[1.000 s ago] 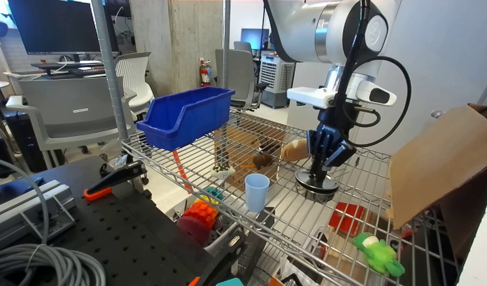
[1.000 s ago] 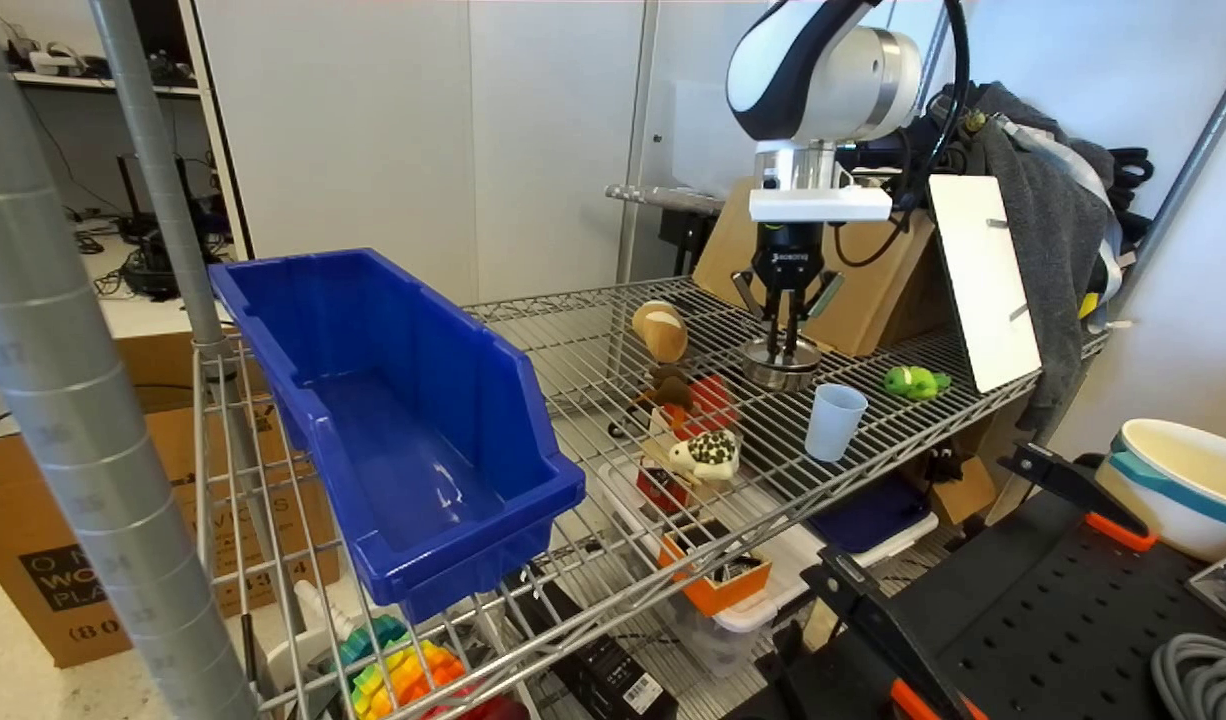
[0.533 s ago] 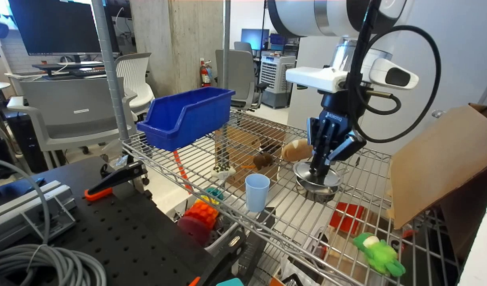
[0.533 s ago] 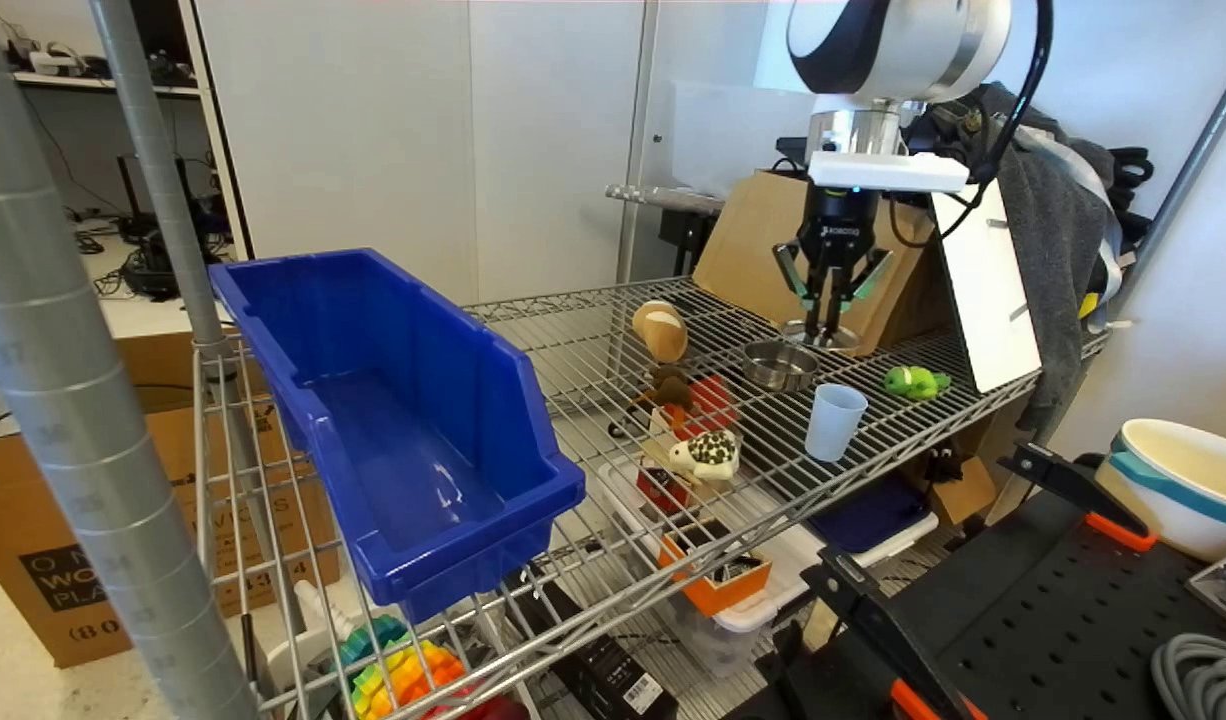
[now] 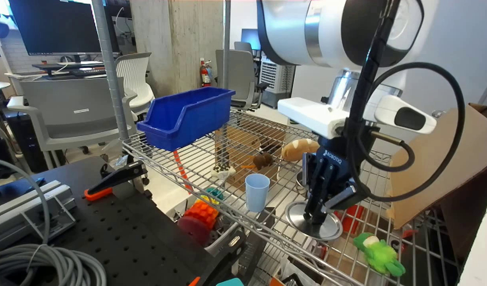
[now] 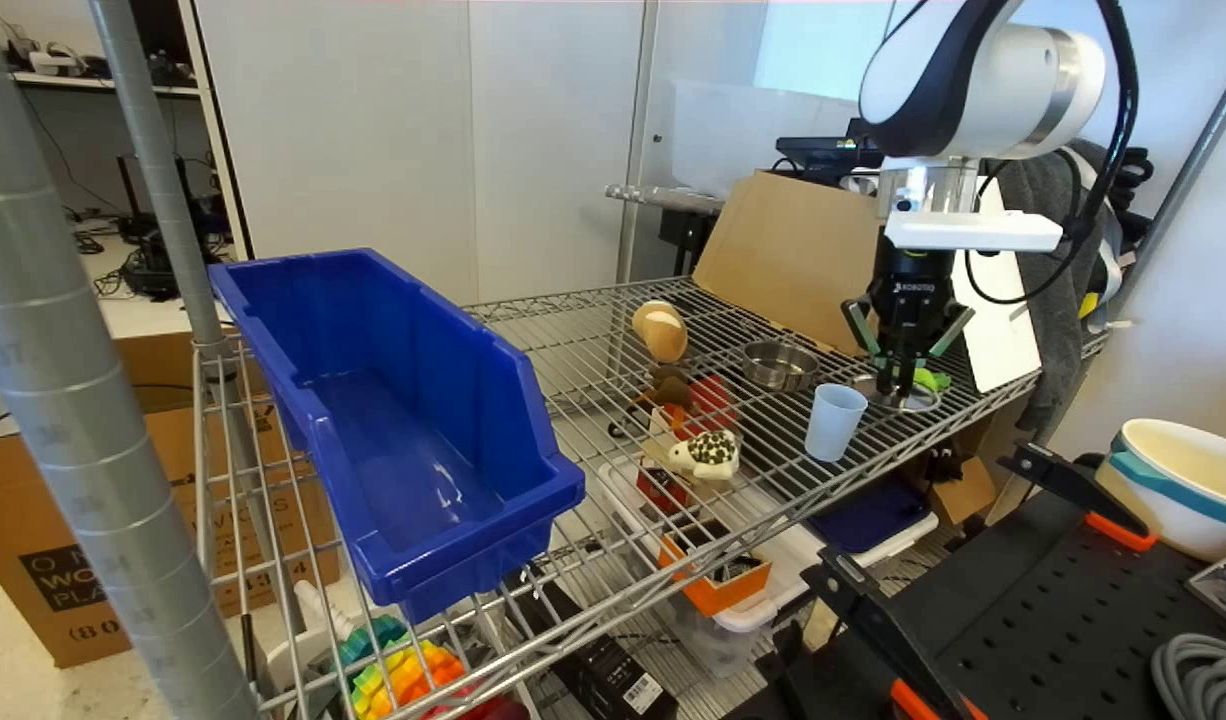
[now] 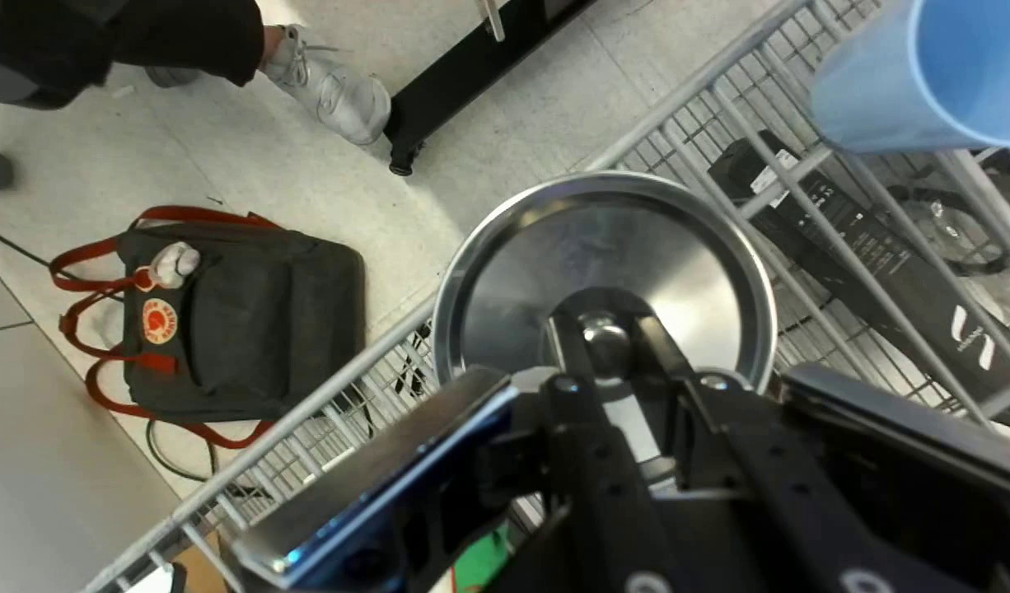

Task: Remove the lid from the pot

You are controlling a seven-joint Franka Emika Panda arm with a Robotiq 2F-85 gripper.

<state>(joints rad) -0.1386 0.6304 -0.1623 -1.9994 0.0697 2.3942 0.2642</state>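
Flat round silver-grey metal lid [image 7: 604, 247]: held by black gripper [image 7: 608, 328], jaws narrow on knob [image 7: 605, 341]. Low silver-grey metal pot [image 6: 778, 376]: uncovered, on silver wire shelf [image 7: 307, 409], apart from lid. Wrist view only: knob; dark grey red-strapped backpack [image 7: 258, 321].

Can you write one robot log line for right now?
gripper: closed on knob of lid | lid: off pot, shelf contact unclear | pot: uncovered, on shelf | blue cup: upright

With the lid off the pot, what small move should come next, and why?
Probably ease the lid down onto the wire shelf: the jaws hold its knob, and the pot stands uncovered and apart. Whether the lid already touches the shelf is unclear.
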